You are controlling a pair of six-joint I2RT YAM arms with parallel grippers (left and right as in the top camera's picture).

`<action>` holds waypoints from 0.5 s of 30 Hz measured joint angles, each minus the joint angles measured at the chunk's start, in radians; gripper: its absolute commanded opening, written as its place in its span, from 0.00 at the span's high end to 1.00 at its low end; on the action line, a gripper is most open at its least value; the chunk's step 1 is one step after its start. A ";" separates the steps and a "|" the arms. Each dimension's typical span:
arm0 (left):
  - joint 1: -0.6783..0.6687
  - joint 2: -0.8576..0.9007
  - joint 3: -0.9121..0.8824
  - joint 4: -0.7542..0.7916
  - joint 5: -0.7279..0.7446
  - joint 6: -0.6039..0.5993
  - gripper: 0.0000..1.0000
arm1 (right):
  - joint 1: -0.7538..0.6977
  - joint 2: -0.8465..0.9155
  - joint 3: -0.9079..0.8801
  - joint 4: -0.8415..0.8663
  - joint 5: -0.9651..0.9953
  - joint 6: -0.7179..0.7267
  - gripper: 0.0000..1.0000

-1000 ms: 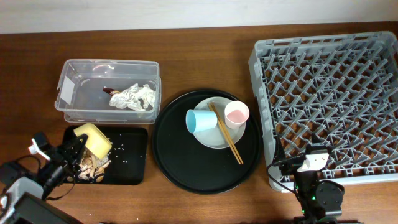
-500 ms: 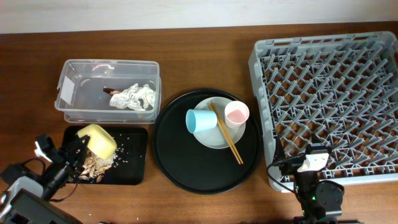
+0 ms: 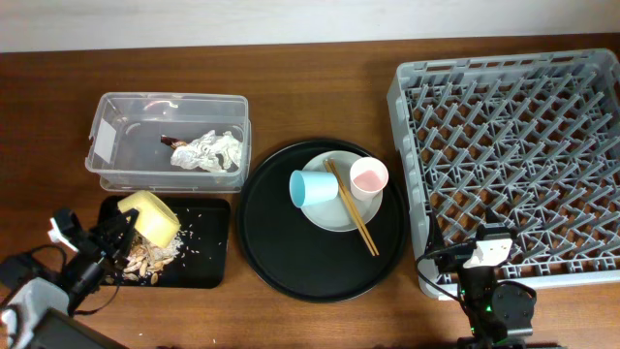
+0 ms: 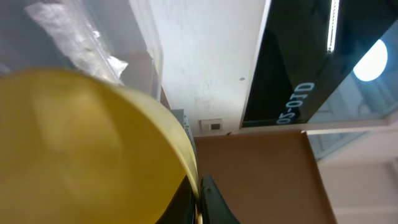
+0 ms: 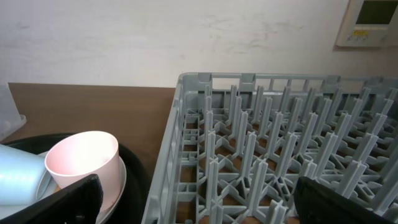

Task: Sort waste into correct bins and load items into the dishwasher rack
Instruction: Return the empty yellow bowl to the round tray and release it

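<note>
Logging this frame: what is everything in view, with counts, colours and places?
table: one, brown wood
dishwasher rack: one, light grey, right
clear plastic box: one, white label, upper left
crumpled napkin: one, white, in the box
wrapper: one, brown, in the box
flat black tray: one, lower left
food scraps: pile, beige-brown, on the flat tray
yellow bowl: one, tilted over the flat tray
round black tray: one, centre
plate: one, pale grey-white, on the round tray
blue cup: one, on its side on the plate
pink cup: one, upright on the plate
chopsticks: pair, wooden, across the plate
left tool: shut on the bowl
right tool: open, by the rack
</note>
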 measured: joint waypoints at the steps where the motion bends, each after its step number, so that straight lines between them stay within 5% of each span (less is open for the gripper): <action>1: -0.006 -0.037 0.014 -0.043 -0.016 -0.004 0.96 | 0.000 0.000 0.000 0.000 0.000 0.000 0.01; 7: -0.219 -0.360 0.162 -0.237 -0.306 -0.053 0.96 | 0.000 0.000 0.000 0.000 0.000 0.000 0.01; 15: -0.766 -0.747 0.174 -0.245 -0.848 -0.311 0.96 | 0.000 0.000 0.000 0.000 0.000 0.000 0.01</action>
